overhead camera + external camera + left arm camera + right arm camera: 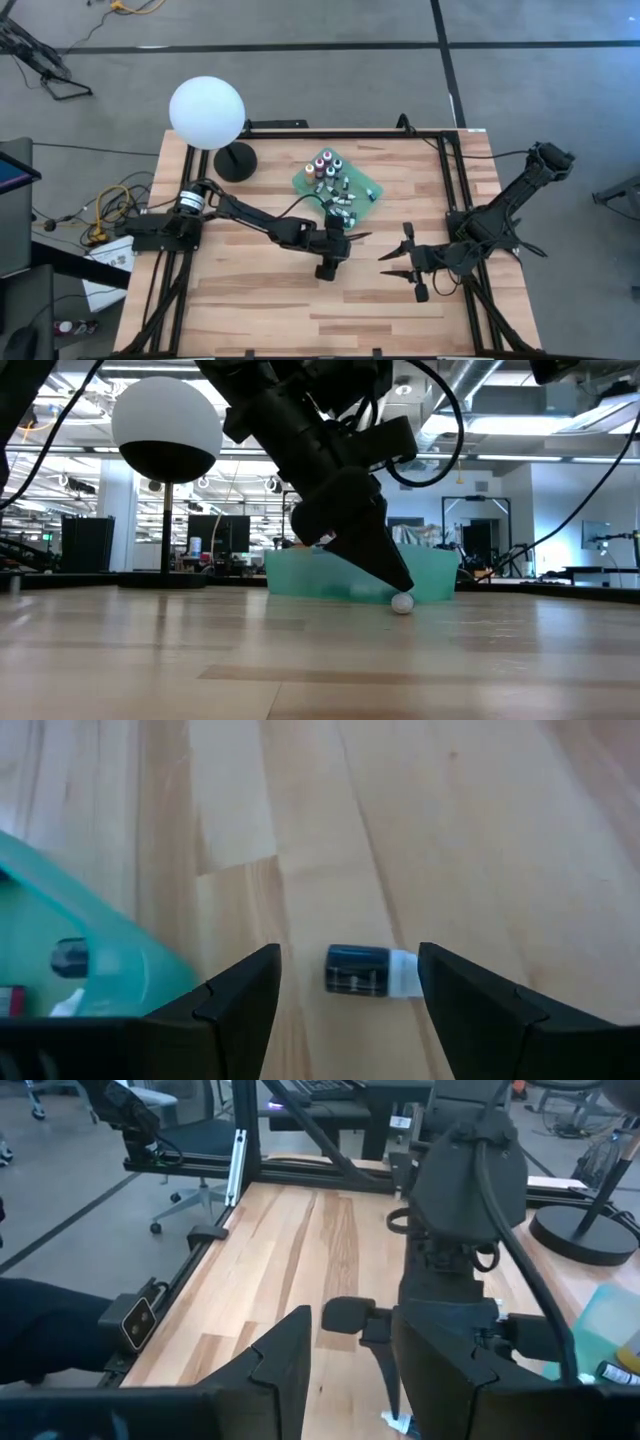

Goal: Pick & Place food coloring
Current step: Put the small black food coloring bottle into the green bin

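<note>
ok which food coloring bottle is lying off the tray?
The dark bottle with the white cap, on its side on bare wood between the left pincer's open fingers; the others sit on the green tray.

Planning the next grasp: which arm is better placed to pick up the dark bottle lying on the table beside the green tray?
Left. The left gripper is open with the dark bottle lying between its fingers, next to the green tray. The right gripper sits farther off.

Grey floor (330, 20), white globe lamp (207, 112), ceiling pipes (520, 400)
</note>
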Robot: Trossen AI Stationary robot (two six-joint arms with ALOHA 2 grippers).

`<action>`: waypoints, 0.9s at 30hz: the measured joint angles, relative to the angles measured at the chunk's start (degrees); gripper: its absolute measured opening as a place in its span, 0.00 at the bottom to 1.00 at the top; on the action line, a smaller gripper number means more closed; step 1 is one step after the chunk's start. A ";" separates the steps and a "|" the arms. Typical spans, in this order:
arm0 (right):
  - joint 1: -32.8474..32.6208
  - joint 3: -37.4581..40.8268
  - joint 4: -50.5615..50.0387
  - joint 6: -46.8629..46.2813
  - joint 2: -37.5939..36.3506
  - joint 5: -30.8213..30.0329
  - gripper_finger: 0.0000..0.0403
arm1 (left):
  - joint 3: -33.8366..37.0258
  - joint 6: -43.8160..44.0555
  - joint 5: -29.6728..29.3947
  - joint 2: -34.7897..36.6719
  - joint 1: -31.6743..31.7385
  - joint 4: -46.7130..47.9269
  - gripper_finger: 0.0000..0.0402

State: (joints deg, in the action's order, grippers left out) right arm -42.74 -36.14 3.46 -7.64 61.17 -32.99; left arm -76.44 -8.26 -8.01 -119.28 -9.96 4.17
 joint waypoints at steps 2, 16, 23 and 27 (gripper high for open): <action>0.00 0.02 0.00 0.00 0.00 0.00 0.33 | 0.00 0.47 0.15 0.00 -0.02 0.04 0.58; 0.00 0.02 0.00 -0.83 0.00 -0.02 0.33 | 0.00 3.40 2.34 0.00 0.61 0.67 0.58; 0.00 0.02 -0.01 -1.02 0.00 -0.02 0.33 | 0.00 4.43 2.90 0.00 0.61 0.48 0.58; 0.00 0.02 -0.02 -1.05 0.00 -0.02 0.33 | 0.00 5.56 2.90 0.00 0.61 0.50 0.58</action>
State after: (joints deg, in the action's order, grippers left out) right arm -42.74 -36.12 3.44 -8.69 61.17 -33.01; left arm -76.44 -2.70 -5.10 -119.28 -9.34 4.67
